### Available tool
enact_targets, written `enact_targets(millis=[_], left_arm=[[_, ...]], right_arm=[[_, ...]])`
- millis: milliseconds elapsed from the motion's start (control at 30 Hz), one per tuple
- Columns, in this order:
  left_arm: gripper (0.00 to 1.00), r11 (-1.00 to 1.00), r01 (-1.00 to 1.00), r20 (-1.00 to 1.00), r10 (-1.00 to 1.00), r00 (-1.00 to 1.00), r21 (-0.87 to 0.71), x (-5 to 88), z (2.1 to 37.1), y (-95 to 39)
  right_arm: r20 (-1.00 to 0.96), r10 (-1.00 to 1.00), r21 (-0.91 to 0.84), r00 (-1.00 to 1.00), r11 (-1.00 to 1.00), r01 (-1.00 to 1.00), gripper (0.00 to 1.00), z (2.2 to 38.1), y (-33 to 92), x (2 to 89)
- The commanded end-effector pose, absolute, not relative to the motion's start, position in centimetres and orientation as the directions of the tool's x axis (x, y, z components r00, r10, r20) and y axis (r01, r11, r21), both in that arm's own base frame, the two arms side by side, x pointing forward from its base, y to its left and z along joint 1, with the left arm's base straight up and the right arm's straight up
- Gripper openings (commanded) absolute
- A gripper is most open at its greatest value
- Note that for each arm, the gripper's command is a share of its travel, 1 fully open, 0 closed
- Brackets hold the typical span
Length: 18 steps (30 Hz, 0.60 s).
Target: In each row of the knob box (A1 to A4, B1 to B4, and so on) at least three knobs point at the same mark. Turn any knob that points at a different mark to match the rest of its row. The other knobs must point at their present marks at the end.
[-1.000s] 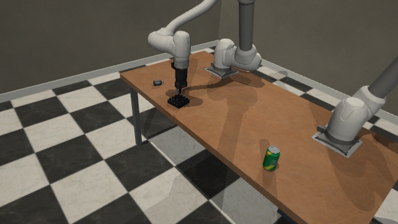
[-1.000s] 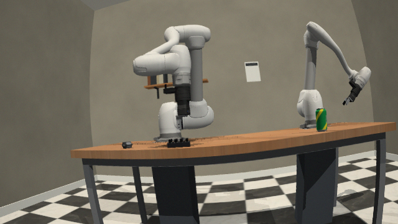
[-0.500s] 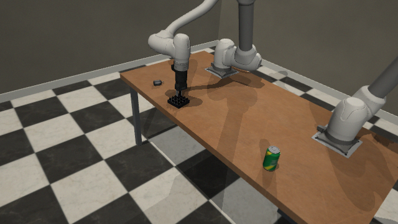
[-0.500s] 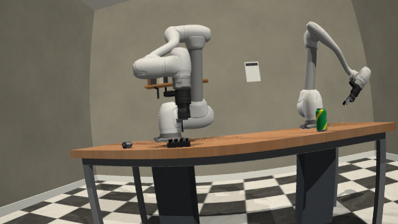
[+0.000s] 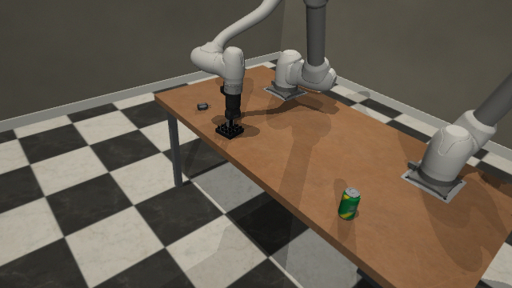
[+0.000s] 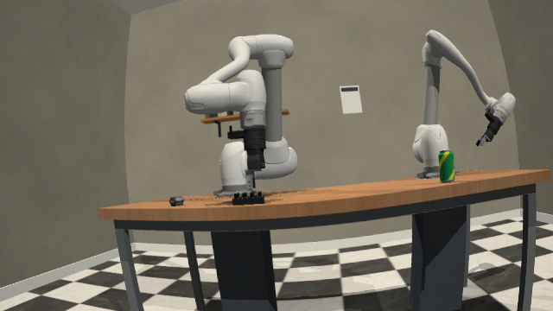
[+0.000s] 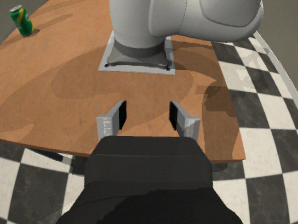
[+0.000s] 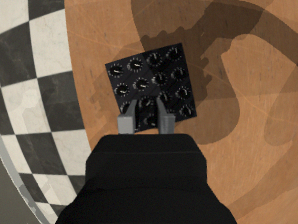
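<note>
Two arms are mounted on one table (image 5: 328, 148) (image 6: 346, 193) (image 7: 30, 110) (image 8: 260, 115), each with one two-finger gripper. The one knob box (image 5: 230, 136) (image 6: 248, 200) (image 8: 131, 77) lies flat near a long edge of the table, below the right gripper (image 5: 230, 123) (image 6: 251, 189) (image 8: 146, 108). Its knobs are laid out four by four; the fingers and gripper body hide part of that layout in the right wrist view.

The right gripper points down, its two fingers partly open. One knob (image 8: 146, 104) shows between them in the right wrist view, with a gap at each side; contact cannot be confirmed. The marks at which the knobs point are too small to read.

The left gripper (image 6: 480, 142) (image 7: 147, 110) is raised above table level, well apart from the knob box. Its two fingers are fully open with nothing between them.

Other items: one green can (image 5: 349, 205) (image 6: 447, 167) (image 7: 22, 21), upright, well apart from the knob box; one small dark object (image 5: 202, 106) (image 6: 176, 201), near the knob box.

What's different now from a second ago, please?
The right gripper has moved down toward the knob box. I see nothing picked up or released. The box, the green can and the left gripper look unmoved.
</note>
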<state>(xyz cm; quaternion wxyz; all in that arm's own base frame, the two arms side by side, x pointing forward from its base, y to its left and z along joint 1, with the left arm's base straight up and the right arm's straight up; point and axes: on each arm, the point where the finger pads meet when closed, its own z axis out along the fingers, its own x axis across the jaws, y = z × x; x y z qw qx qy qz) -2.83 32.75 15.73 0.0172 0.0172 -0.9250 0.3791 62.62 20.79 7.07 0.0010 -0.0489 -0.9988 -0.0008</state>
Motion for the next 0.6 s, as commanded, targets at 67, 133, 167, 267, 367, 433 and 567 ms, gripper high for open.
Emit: enact_targets(millis=[67,133,167,267,367,433,567], left_arm=[[1.00,0.707,-0.040,0.038,-0.020,-0.999,-0.706,-2.74,15.88,32.37],[1.00,0.707,-0.040,0.038,-0.020,-0.999,-0.706,-2.74,15.88,32.37],[1.00,0.707,-0.040,0.038,-0.020,-0.999,-0.706,-2.74,15.88,32.37],[1.00,0.707,-0.040,0.038,-0.020,-0.999,-0.706,-2.74,15.88,32.37],[1.00,0.707,-0.040,0.038,-0.020,-0.999,-0.706,-2.74,15.88,32.37],[1.00,0.707,-0.040,0.038,-0.020,-0.999,-0.706,-2.74,15.88,32.37],[1.00,0.707,-0.040,0.038,-0.020,-0.999,-0.706,-2.74,15.88,32.37]], right_arm=[[0.000,0.100,-0.004,-0.995,0.995,0.100,0.46,6.19,20.71,62.56],[-0.001,0.100,-0.003,-0.995,0.995,0.100,0.46,6.10,20.72,62.58],[-0.001,0.100,-0.003,-0.995,0.995,0.100,0.46,6.05,20.72,62.59],[-0.001,0.100,-0.003,-0.995,0.995,0.100,0.46,5.96,20.73,62.60],[-0.001,0.100,-0.003,-0.995,0.995,0.100,0.46,5.95,20.73,62.61],[-0.002,0.100,-0.003,-0.995,0.995,0.100,0.46,5.98,20.74,62.63],[-0.002,0.100,-0.003,-0.995,0.995,0.100,0.46,5.95,20.74,62.63]])
